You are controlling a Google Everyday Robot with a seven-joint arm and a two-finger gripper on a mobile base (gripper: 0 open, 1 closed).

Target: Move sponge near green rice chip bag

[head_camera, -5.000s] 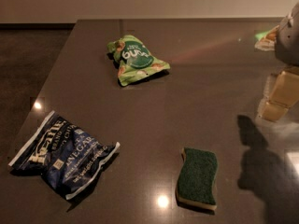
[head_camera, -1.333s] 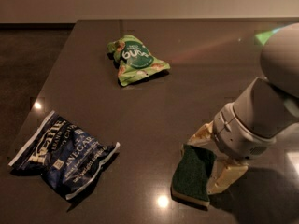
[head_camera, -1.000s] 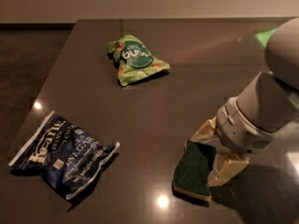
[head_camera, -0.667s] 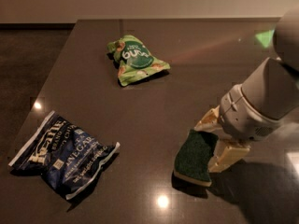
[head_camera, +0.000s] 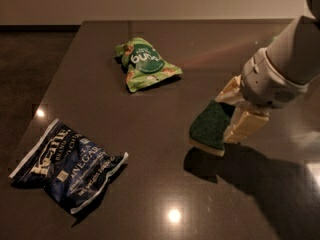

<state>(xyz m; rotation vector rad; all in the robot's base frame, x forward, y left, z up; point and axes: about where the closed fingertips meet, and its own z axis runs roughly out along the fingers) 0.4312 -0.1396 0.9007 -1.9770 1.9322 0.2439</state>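
Observation:
The sponge [head_camera: 210, 126], dark green on top with a pale yellow layer below, hangs tilted above the dark table, its shadow beneath it. My gripper [head_camera: 235, 111] is shut on the sponge's right end, with one cream finger [head_camera: 246, 125] in front and the other behind. The green rice chip bag [head_camera: 145, 64] lies on the table at the back, to the upper left of the sponge and well apart from it.
A larger dark blue chip bag [head_camera: 65, 164] with white lettering lies at the front left. My arm [head_camera: 285, 64] comes in from the upper right. The table's left edge [head_camera: 50, 91] runs diagonally beside a dark floor.
My gripper came in from the right, closed on the sponge and lifted it off the table. It has carried the sponge up and a little toward the back.

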